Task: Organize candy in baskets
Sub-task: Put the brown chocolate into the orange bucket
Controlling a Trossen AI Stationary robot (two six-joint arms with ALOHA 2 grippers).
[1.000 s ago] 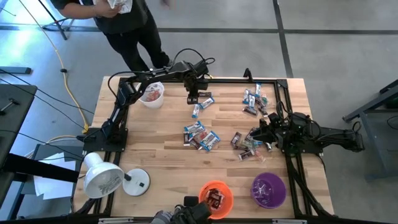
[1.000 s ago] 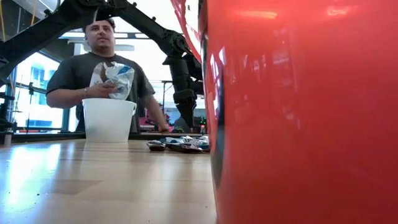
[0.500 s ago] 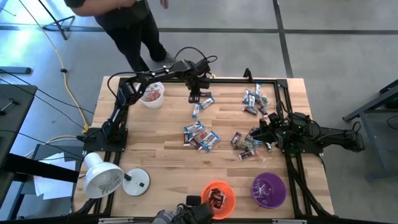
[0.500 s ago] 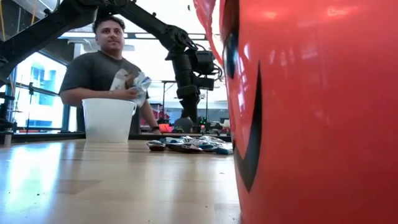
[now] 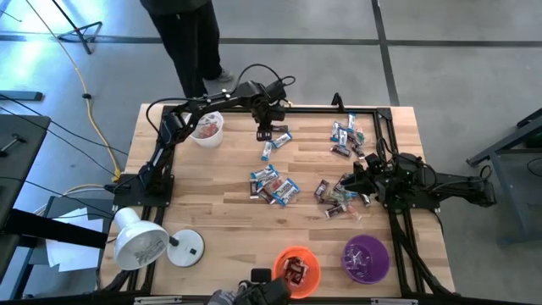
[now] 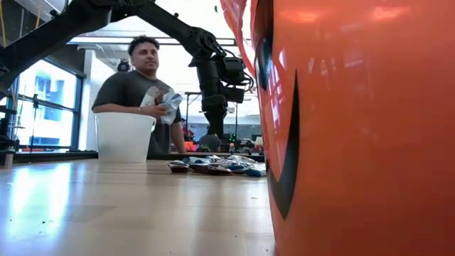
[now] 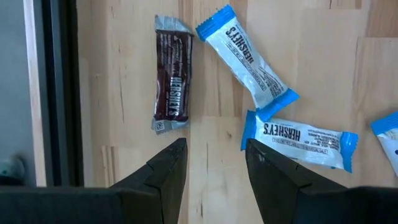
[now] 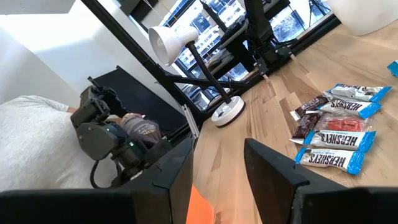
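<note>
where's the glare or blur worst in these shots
Low view: the orange basket looms blurred against the lens with sheen on top, and the windows behind the person blow out white. Left wrist view: sharp, evenly lit candy.

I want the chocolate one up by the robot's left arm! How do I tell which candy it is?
Find the white bucket at the table's far edge, then the left pincer beside it. Below its open fingers lie three bars; yours is the dark brown bar, lying apart from the two blue-and-white bars.
</note>
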